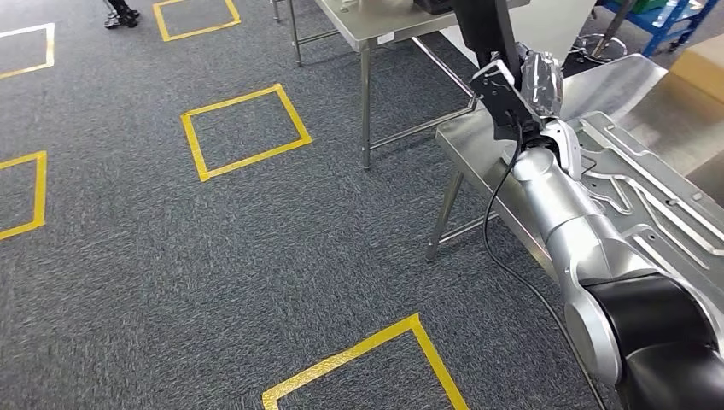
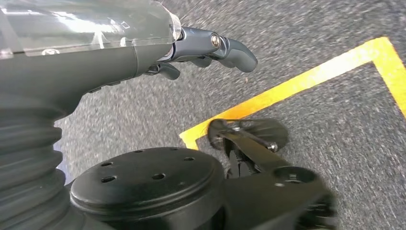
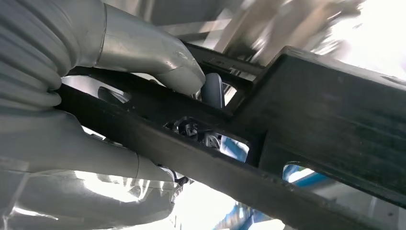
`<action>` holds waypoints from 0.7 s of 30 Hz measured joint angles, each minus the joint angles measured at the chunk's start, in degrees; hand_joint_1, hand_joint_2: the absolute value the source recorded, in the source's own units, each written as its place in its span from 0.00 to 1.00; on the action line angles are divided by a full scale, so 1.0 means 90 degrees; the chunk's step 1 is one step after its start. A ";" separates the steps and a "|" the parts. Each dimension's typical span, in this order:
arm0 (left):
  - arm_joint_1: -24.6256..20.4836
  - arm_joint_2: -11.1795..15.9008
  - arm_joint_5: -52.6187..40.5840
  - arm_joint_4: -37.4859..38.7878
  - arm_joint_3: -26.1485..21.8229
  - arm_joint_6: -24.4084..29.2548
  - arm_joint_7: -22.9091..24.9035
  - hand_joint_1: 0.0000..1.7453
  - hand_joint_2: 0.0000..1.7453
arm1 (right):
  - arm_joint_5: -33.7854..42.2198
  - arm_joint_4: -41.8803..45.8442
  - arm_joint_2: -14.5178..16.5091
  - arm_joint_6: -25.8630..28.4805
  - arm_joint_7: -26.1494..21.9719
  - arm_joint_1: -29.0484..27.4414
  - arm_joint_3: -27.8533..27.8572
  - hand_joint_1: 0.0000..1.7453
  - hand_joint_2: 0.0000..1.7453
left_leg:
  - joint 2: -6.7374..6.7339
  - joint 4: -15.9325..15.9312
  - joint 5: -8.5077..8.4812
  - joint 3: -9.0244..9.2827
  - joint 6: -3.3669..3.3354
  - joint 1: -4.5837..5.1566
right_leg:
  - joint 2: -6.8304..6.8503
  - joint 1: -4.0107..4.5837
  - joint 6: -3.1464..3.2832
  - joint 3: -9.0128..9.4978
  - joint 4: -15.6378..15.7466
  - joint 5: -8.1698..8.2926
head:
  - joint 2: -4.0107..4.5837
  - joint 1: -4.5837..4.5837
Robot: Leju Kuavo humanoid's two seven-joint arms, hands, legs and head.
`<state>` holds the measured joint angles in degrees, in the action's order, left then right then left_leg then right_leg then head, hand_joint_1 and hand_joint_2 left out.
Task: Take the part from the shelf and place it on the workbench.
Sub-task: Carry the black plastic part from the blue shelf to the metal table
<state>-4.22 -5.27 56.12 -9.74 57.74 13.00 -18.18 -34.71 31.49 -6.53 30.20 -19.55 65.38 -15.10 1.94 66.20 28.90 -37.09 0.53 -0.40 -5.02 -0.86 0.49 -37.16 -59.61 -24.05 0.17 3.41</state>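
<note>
My right hand [image 1: 540, 96] is raised over the near steel workbench [image 1: 475, 143] and grips a black frame-like part [image 1: 488, 38], which sticks up past the picture's top edge. In the right wrist view the grey thumb [image 3: 158, 62] and fingers clamp a bar of the black part [image 3: 306, 120]; the fingers are mostly hidden behind it. A large stamped silver panel [image 1: 653, 192] lies on the workbench under my forearm. My left hand [image 2: 210, 48] hangs over the carpet with its dark fingers loosely extended and nothing in them.
A second steel table [image 1: 363, 34] stands beyond the workbench. Yellow tape squares [image 1: 243, 130] mark the grey carpet to the left. A cardboard box [image 1: 704, 64] and a blue rack [image 1: 670, 17] are at the far right.
</note>
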 joint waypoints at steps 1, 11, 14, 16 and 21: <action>0.0005 -0.0001 0.0015 0.0001 -0.0001 0.0004 -0.0001 0.00 1.00 | -0.0216 -0.0049 0.0010 0.0066 0.0117 0.0075 -0.0083 1.00 1.00 | 0.0166 -0.0391 -0.0165 0.0156 -0.0015 -0.0016 | -0.0086 -0.0008 -0.0023 -0.0019 -0.0012 0.0005 | 0.0000 0.0000; 0.0024 -0.0010 0.0111 0.0004 -0.0008 0.0060 0.0019 0.00 1.00 | -0.3080 -0.0585 -0.0023 0.0439 0.2033 0.0636 -0.1235 1.00 1.00 | -0.0291 -0.0943 -0.0365 0.0369 -0.0300 0.0029 | 0.0488 -0.0005 -0.0284 -0.0820 -0.1513 -0.0695 | 0.0000 -0.0013; 0.0020 -0.0016 0.0155 0.0004 -0.0016 0.0075 -0.0006 0.00 1.00 | -0.3828 -0.0768 -0.0021 0.0290 0.2600 0.0772 -0.1654 1.00 1.00 | -0.0532 -0.0907 -0.0323 0.0376 -0.0289 0.0027 | 0.0597 -0.0016 -0.0310 -0.0615 -0.1195 -0.0386 | 0.0000 -0.0013; 0.0013 -0.0022 0.0188 0.0004 -0.0025 0.0076 -0.0024 0.00 1.00 | -0.4146 -0.0846 -0.0005 0.0184 0.2831 0.0869 -0.1875 1.00 1.00 | -0.0666 -0.0861 -0.0274 0.0377 -0.0245 0.0050 | 0.0871 0.0027 -0.0274 -0.0169 -0.0335 -0.0078 | -0.0001 -0.0012; 0.0004 -0.0021 0.0233 0.0004 -0.0049 0.0080 -0.0035 0.00 1.00 | -0.4401 -0.1013 0.0097 0.0094 0.3031 0.0942 -0.2165 1.00 1.00 | -0.0902 -0.0818 -0.0170 0.0422 -0.0098 0.0086 | 0.0763 0.0092 -0.0084 0.0012 0.0085 0.0028 | -0.0001 -0.0012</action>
<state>-4.18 -5.46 58.21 -9.70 57.29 13.73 -18.50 -74.32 22.38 -5.66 31.05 7.73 73.86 -34.58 -6.17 58.84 27.38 -33.30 -0.35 0.37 1.84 -0.03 -0.27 -37.05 -58.84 -23.80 0.17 3.31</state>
